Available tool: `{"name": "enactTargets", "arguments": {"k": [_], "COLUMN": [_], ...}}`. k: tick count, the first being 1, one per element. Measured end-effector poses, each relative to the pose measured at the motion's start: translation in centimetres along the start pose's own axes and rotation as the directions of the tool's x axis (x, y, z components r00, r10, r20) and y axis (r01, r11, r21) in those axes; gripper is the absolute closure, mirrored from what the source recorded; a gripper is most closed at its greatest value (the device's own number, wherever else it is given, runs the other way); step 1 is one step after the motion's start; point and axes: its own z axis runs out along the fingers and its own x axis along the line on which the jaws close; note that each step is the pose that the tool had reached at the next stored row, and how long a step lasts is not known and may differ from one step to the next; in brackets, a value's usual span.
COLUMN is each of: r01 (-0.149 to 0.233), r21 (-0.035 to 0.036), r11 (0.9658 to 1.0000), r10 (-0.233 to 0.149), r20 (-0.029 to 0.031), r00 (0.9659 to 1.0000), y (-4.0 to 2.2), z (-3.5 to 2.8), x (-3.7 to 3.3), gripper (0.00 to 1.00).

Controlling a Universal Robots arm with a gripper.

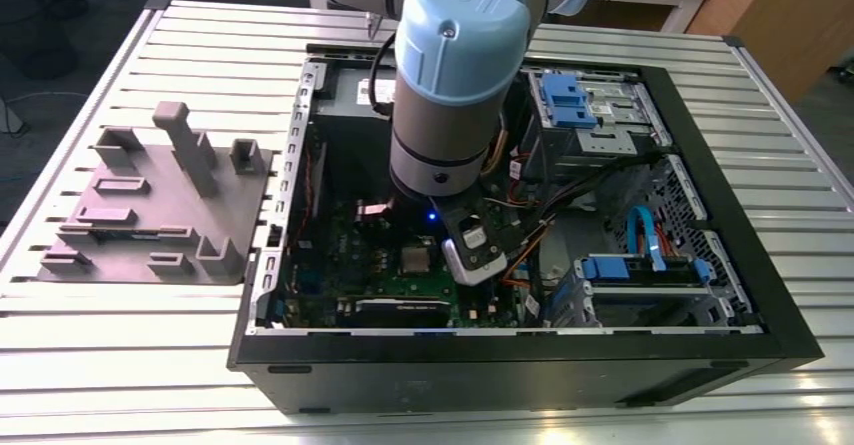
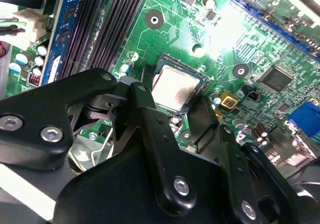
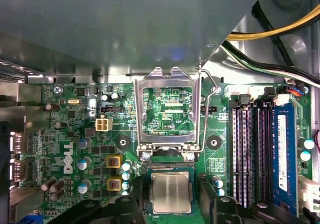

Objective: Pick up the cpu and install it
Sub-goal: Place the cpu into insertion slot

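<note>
An open computer case (image 1: 507,375) lies on a slatted desk (image 1: 120,365), and the robot arm reaches down into it over the green motherboard (image 3: 220,161). The cpu (image 3: 170,192) lies flat in its socket directly beneath the claw (image 2: 168,92), just beside the raised metal socket lid (image 3: 167,109). The claw is spread, with one black finger (image 2: 145,114) on each side of the square chip and seemingly clear of its edges. The chip sits centred in the gap, two opposite sides facing the fingers.
</note>
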Motion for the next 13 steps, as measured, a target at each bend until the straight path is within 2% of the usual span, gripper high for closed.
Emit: {"name": "enactTargets", "arguments": {"k": [6, 8, 12, 13], "r01": [0.000, 0.000, 0.000, 0.000], "r21": [0.0000, 0.0010, -0.0001, -0.0012], "r11": [1.0000, 1.0000, 1.0000, 1.0000], "r10": [0.000, 0.000, 0.000, 0.000], "r20": [0.0000, -0.0005, -0.0003, -0.0024], "r00": [1.0000, 1.0000, 1.0000, 1.0000], "y": [-0.01, -0.03, -0.02, 0.00], "z": [0.29, 0.37, 0.49, 0.37], "x": [-0.01, 0.00, -0.06, -0.11], "gripper": [0.45, 0.51, 0.51, 0.51]}}
